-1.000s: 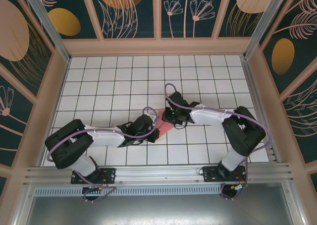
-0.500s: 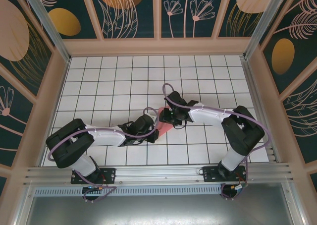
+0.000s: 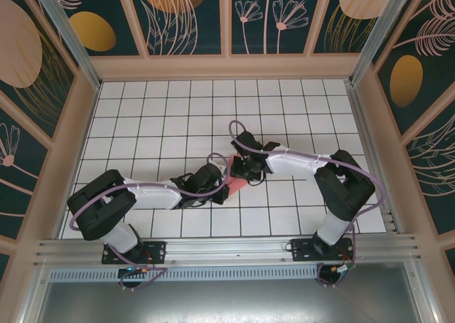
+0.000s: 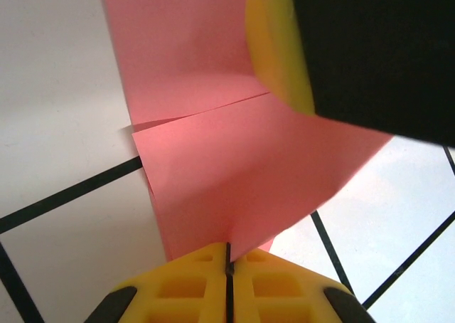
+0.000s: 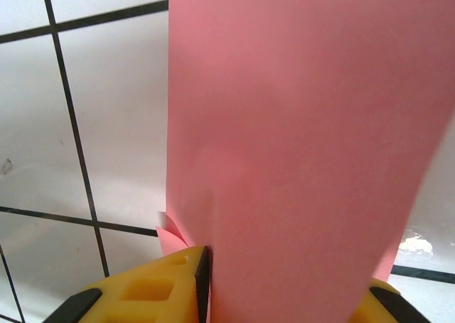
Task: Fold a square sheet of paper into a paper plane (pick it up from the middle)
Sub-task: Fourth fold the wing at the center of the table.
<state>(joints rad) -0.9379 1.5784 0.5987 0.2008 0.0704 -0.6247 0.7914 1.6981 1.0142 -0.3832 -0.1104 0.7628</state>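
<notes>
The square sheet of paper (image 3: 237, 188), pink-red and partly folded, is held up between both grippers near the middle of the table. In the left wrist view the sheet (image 4: 234, 173) shows a crease and an overlapping flap. My left gripper (image 4: 227, 255) is shut on its lower edge, yellow fingers pressed together. My right gripper (image 5: 210, 266) is part open around the sheet (image 5: 306, 138), which rises from its left pad and hides the right finger. From above, the left gripper (image 3: 222, 189) and right gripper (image 3: 236, 173) nearly touch. The right gripper's yellow finger (image 4: 274, 45) reaches over the paper.
The table (image 3: 163, 117) is white with a black grid, walled by patterned panels (image 3: 185, 17) at the back and sides. A metal rail (image 3: 227, 252) runs along the near edge, where both arm bases are bolted.
The right gripper has moved left, closer to the left gripper. Less of the pink sheet shows from above. The left arm has barely shifted.
</notes>
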